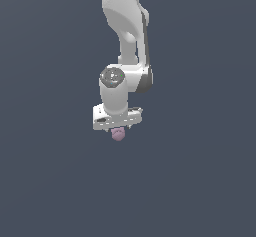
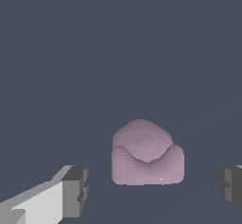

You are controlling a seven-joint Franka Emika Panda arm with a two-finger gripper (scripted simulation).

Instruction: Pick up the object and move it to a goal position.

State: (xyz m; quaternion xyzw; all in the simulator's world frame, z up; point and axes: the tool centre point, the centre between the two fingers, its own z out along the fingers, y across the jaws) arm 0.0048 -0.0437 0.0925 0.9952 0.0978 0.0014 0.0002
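The object (image 2: 144, 154) is a small pale pink-mauve lump with a rounded bump on top, resting on the dark grey floor. In the wrist view it lies between my two grey fingertips (image 2: 75, 190), with a gap on each side, so nothing touches it. My gripper (image 2: 153, 187) is open and far wider than the object. From the exterior view, the object (image 1: 118, 134) peeks out just under the white hand, and the gripper (image 1: 118, 129) hangs straight down over it. The fingers themselves are mostly hidden there.
The flat dark grey floor (image 1: 200, 181) spreads in every direction. The white arm (image 1: 125, 26) rises from the hand to the top of the exterior view. No goal marker shows.
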